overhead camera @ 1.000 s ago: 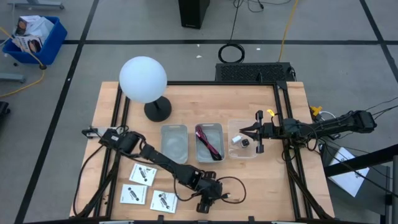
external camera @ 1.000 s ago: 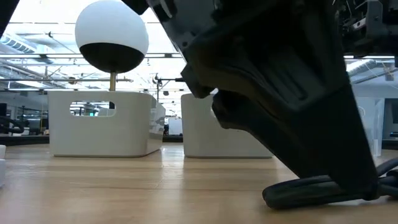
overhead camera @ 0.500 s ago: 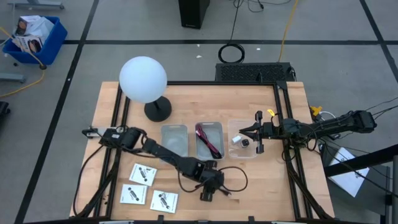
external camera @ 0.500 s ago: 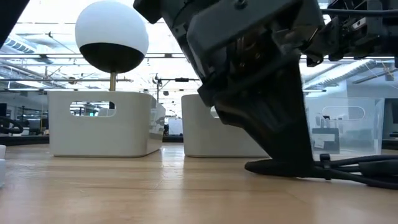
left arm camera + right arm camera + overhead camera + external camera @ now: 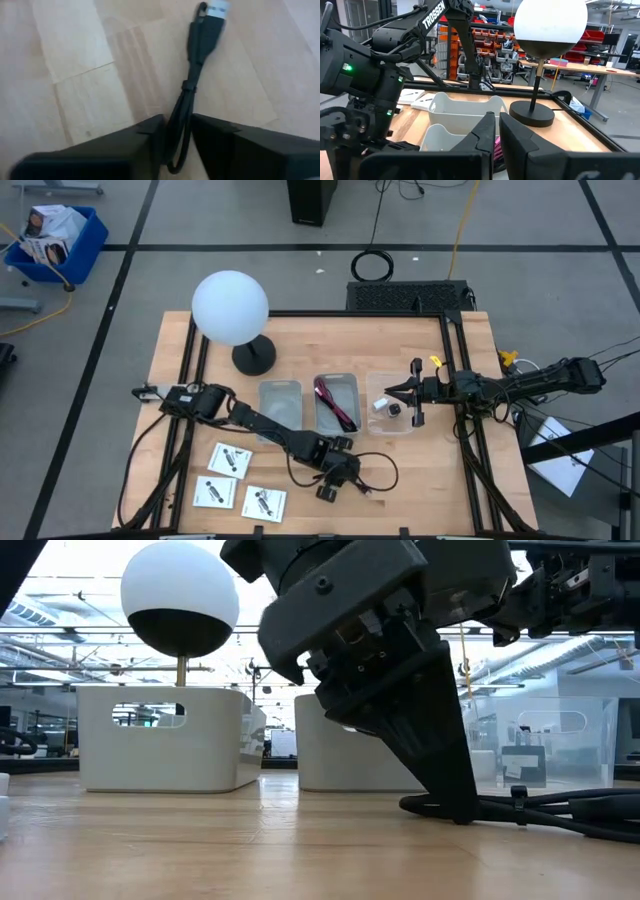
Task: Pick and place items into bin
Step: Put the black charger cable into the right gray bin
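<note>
Bare tabletop [image 5: 430, 470] lies right of the left end effector [image 5: 330, 488], which pinches a black cable [image 5: 192, 80] near the front edge. Right end effector [image 5: 392, 393] hovers clenched over the clear bin [image 5: 392, 427].

grey floor [image 5: 200, 220] with dark taped lines, blue crate [image 5: 55, 242] in corner, orange shelving [image 5: 485, 42] behind, ceiling lights overhead.
</note>
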